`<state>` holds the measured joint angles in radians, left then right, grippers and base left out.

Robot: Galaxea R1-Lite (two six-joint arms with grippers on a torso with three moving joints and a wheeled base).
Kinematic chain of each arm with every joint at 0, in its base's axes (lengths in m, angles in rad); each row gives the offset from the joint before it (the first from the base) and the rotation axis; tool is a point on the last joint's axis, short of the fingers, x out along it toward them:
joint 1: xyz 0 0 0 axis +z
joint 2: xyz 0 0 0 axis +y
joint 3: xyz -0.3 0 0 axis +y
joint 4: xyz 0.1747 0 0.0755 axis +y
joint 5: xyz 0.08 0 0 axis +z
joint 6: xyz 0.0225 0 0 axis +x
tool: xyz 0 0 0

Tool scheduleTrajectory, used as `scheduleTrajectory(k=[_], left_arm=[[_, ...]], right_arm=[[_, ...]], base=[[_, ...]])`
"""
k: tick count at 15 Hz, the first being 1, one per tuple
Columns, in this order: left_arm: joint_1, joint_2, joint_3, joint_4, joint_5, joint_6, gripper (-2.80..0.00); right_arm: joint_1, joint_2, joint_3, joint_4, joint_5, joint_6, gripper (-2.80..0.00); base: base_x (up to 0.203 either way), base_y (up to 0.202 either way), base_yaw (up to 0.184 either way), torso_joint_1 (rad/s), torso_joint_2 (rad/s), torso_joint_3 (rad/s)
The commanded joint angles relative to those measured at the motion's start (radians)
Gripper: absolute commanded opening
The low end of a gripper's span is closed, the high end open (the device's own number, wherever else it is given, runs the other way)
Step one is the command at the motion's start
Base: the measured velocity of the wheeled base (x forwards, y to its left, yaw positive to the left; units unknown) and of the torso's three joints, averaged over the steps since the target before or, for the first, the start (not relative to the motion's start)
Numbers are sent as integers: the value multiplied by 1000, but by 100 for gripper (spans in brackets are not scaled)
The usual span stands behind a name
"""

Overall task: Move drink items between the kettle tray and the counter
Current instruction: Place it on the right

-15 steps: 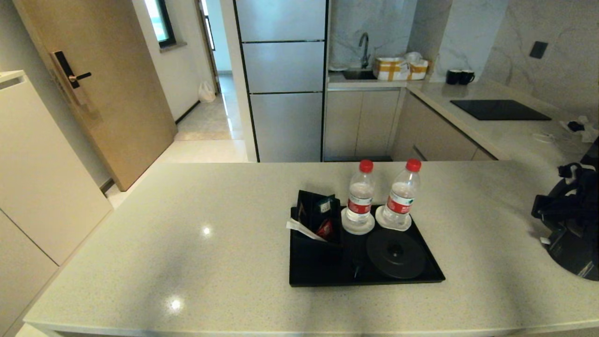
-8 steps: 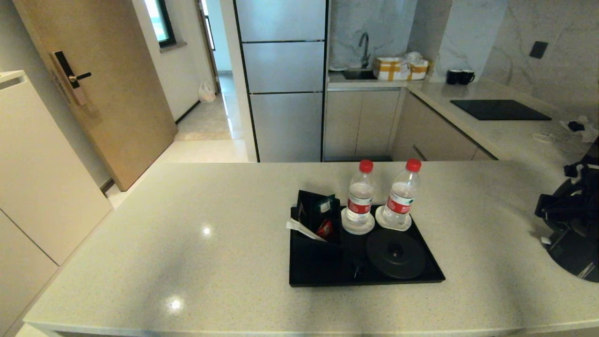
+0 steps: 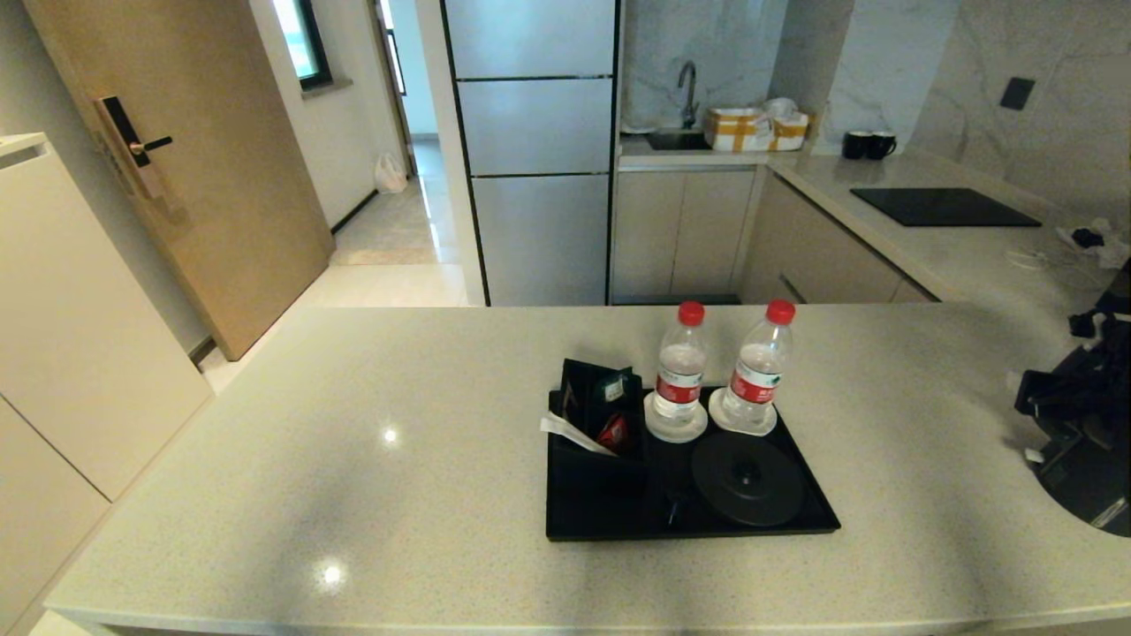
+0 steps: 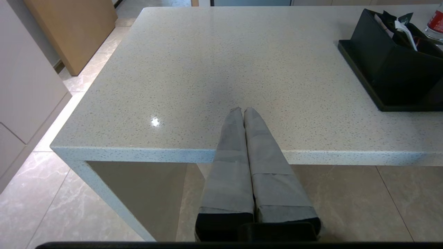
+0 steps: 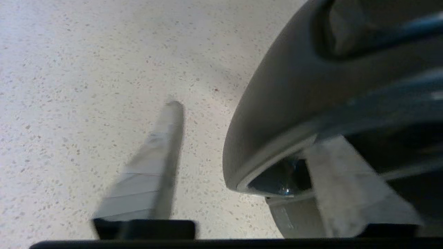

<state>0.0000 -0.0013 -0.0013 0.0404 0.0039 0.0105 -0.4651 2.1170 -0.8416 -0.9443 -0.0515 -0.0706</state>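
Beside kettle, right hand farther back

Counter: bore all items.
Kettle: beside the right gripper, on the counter, off the tray.
Kettle tray: left of the right gripper, well apart; ahead and right of the left gripper.
Base disc: on the tray's end nearest the right gripper.
Two bottles: on saucers, behind the disc.
Sachet box: on the tray's end farthest from the right gripper.
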Motion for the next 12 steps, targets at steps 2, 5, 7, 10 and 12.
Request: scheduleTrajectory(k=[2,5,7,10,12], left_arm=[[0,1,1,1,1,0,-280],[0,1,0,1,1,0,-280],[0,1,0,1,1,0,-280],[0,1,0,0,1,0,-280],[0,1,0,0,1,0,-280]], right_arm=[[-1,-38,48,-7,25,0,0],[0,-82,102,-11,51,1,0],[0,-118,129,-11,51,1,0],[1,-179,178,-10,53,2,0],[2,-230,239,-11,73,0,0]], base=[[0,0,0,0,0,0],[0,0,0,0,0,0],[0,0,0,0,0,0],[0,0,0,0,0,0],[0,0,0,0,0,0]])
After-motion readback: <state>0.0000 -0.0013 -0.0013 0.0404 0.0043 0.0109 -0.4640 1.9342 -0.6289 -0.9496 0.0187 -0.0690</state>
